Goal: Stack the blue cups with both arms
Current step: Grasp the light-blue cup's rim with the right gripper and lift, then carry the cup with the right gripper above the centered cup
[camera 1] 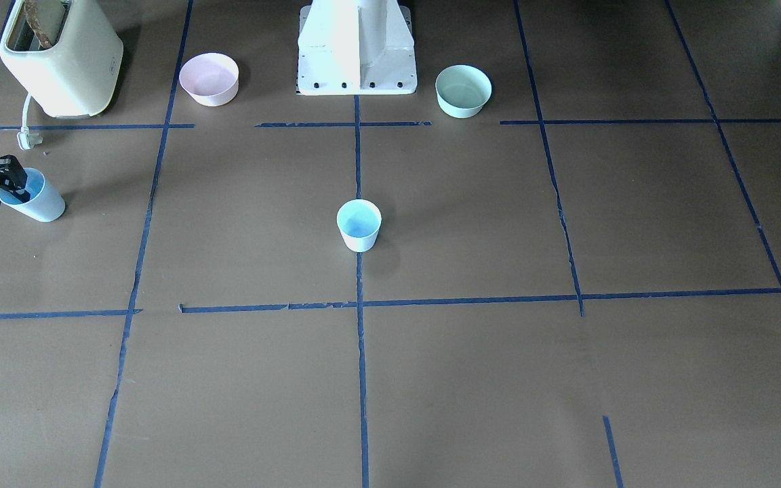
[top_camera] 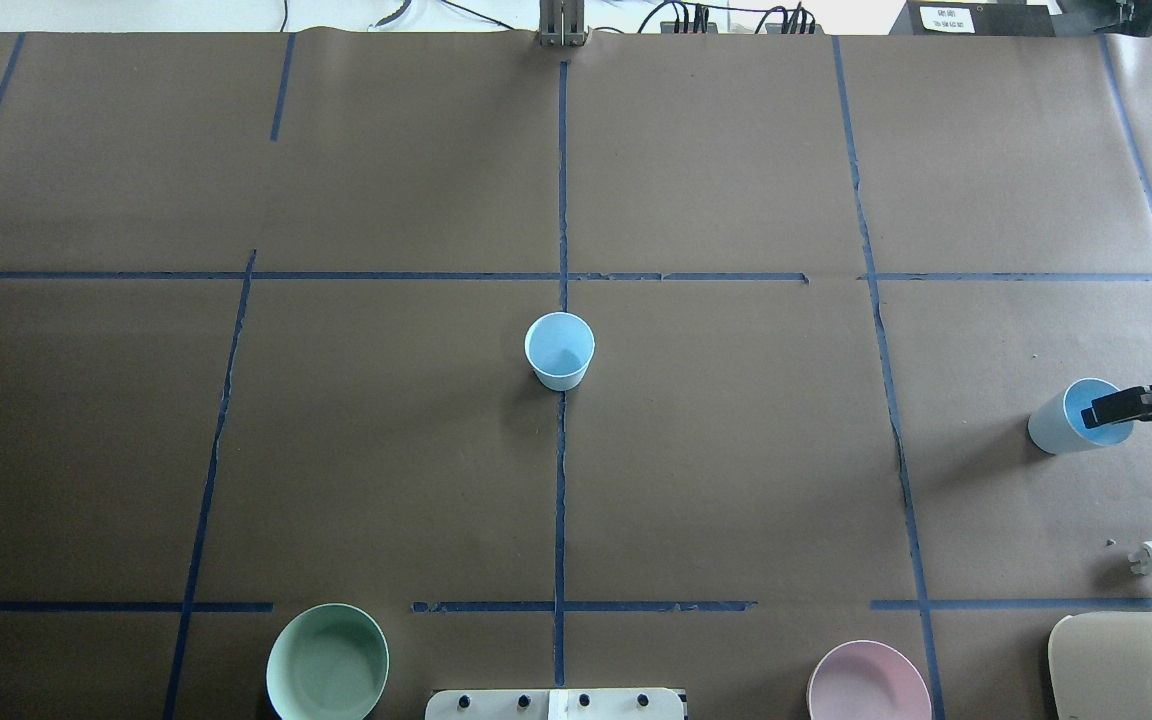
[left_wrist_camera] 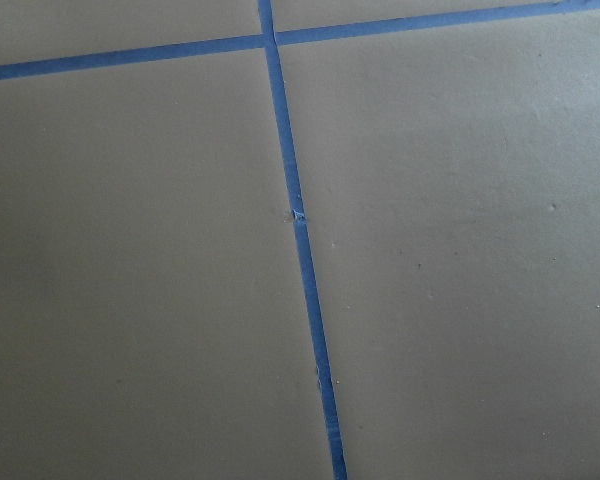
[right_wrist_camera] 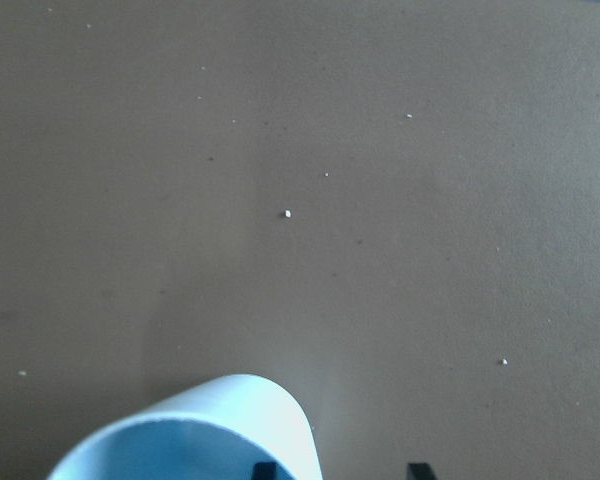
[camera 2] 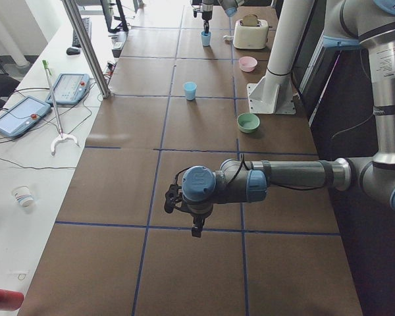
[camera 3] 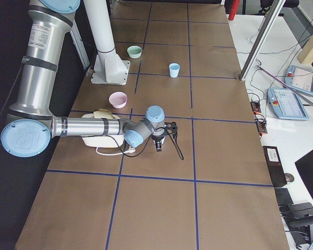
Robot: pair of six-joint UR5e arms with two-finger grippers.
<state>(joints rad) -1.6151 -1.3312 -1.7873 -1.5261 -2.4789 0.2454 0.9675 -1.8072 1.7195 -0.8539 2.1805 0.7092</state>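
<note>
One pale-blue cup (camera 1: pixel 358 227) stands upright on the table's centre line, also in the overhead view (top_camera: pixel 559 350). The second blue cup (camera 1: pixel 36 202) stands at the table's right end (top_camera: pixel 1056 425). My right gripper (camera 1: pixel 3 190) is at this cup's rim, open, with one finger inside the cup and one outside its wall. The right wrist view shows the cup's rim (right_wrist_camera: pixel 200 430) and two fingertips (right_wrist_camera: pixel 263 468) at the bottom edge. My left gripper (camera 2: pixel 196 227) hangs over bare table far from both cups. It shows only in the left side view, so I cannot tell whether it is open or shut.
A pink bowl (camera 1: pixel 209 78) and a mint-green bowl (camera 1: pixel 463 90) flank the white pedestal (camera 1: pixel 356 47). A cream toaster (camera 1: pixel 62 57) with its plug (camera 1: pixel 26 139) stands behind the right cup. Blue tape lines cross the brown table.
</note>
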